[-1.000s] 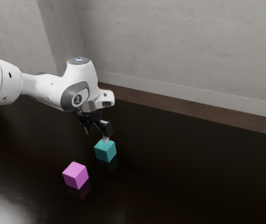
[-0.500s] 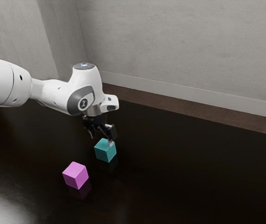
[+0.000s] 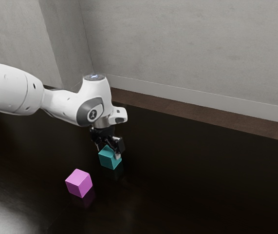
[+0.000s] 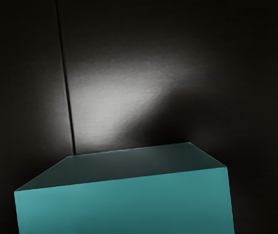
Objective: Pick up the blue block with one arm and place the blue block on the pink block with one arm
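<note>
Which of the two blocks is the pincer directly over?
The blue block, teal in these renders, sits right beneath the pincer. The pink block sits apart, toward the exterior view's left and nearer the camera.

The table (image 3: pixel 202 185) is dark and highly polished, smooth enough to carry a pale sheen and a faint mirror of each cube; the blue block (image 3: pixel 108 159) looks like plain matt plastic, flat-faced and sharp-edged (more teal than blue, to my eye); the pink block (image 3: pixel 78 183) has the same dull, even finish; the arm (image 3: pixel 56 100) wears a smooth white shell with a soft satin gloss and a grey cap at the joint; the gripper (image 3: pixel 110 151) is matt black; the wall (image 3: pixel 202 48) is rough, mottled grey, like bare plaster or concrete.
</note>
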